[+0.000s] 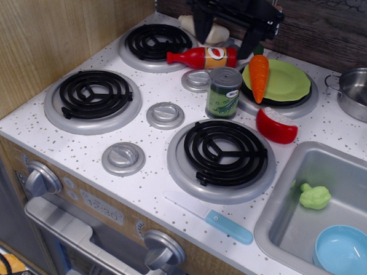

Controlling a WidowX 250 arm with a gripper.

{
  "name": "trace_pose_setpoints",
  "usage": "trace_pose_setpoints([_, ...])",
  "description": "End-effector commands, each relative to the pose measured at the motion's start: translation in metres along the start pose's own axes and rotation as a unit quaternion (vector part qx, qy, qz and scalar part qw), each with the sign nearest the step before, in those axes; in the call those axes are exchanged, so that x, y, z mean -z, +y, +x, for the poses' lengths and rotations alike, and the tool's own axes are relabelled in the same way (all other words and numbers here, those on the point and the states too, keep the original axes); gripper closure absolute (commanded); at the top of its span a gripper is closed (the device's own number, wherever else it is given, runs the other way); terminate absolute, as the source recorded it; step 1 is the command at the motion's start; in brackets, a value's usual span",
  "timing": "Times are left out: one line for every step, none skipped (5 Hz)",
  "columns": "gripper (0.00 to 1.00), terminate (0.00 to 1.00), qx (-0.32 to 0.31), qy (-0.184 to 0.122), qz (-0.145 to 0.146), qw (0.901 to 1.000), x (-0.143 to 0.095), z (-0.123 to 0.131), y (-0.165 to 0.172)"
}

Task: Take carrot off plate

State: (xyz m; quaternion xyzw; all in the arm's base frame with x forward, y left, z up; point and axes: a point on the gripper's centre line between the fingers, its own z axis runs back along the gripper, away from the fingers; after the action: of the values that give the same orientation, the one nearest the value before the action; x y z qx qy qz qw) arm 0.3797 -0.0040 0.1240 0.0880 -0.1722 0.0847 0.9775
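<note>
Lengthwise, carrot (258, 70) on plate (286, 81) edge, tip toward viewer

There is only one view. The camera stands above the front of the white speckled toy stove top (152, 142) and looks down at an angle toward the far left. It is rather near: the wooden side panel (47, 32) fills the left, the dark wooden back wall (337, 28) the far edge, and the grey metal sink (303, 211) is cut at the right border.

12:30 is readable on the oven front — the ketchup bottle (203, 56) label is blurred.
</note>
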Motion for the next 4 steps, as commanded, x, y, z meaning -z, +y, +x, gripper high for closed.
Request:
trace_pose_setpoints([0.00, 0.00, 0.012, -0.067, -0.037, 0.9970, 0.009, 0.029, -0.012])
trace_pose_setpoints([0.00, 0.00, 0.027, -0.080, -0.033, 0.9959, 0.007, 0.041, -0.017])
trace_pose_setpoints([0.00, 0.00, 0.042, -0.083, -0.057, 0.9941, 0.025, 0.046, -0.026])
trace_pose_setpoints([0.00, 0.00, 0.055, -0.084, -0.061, 0.9931, 0.034, 0.053, -0.030])
